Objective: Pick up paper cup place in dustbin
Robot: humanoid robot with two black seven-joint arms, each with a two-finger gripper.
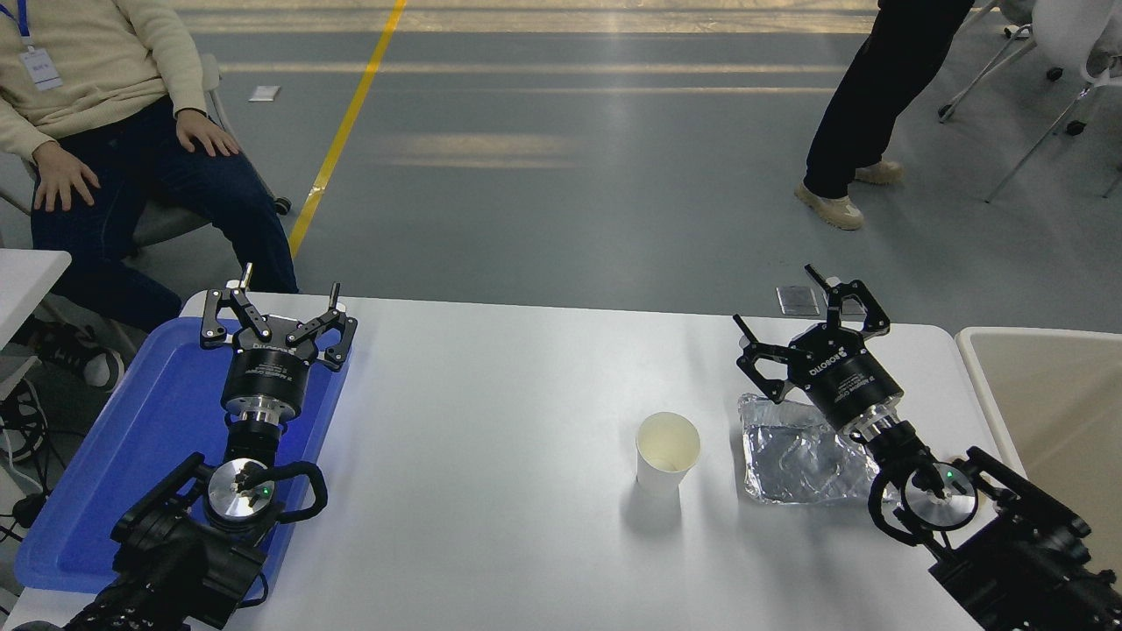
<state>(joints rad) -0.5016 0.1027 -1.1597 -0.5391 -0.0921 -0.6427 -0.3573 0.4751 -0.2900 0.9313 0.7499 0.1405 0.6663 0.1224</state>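
— While the paper cup (667, 450) stands upright a little right of the frame's centre, where is the right gripper (796, 326)?

— It hangs in the right part of the frame, above the far edge of the silver foil tray (802, 460), fingers spread wide and holding nothing. The cup sits just left of that tray, apart from it, its cream inside showing.

— And the dustbin (980, 361)?

— At the right edge of the frame, beside the white surface (491, 421); only its pale rim and part of its beige inside are in view. It is well apart from the cup.

— What about the other arm?

— The left gripper (279, 305) is parked at the lower left of the frame, over the blue tray (114, 464), fingers spread and empty.

— Anyone around?

— A seated person (105, 114) in a cream sweater and dark trousers at the upper left, both hands resting on the thighs. At the upper right, a standing person's dark trouser legs (868, 88) and tan shoes on the grey floor.
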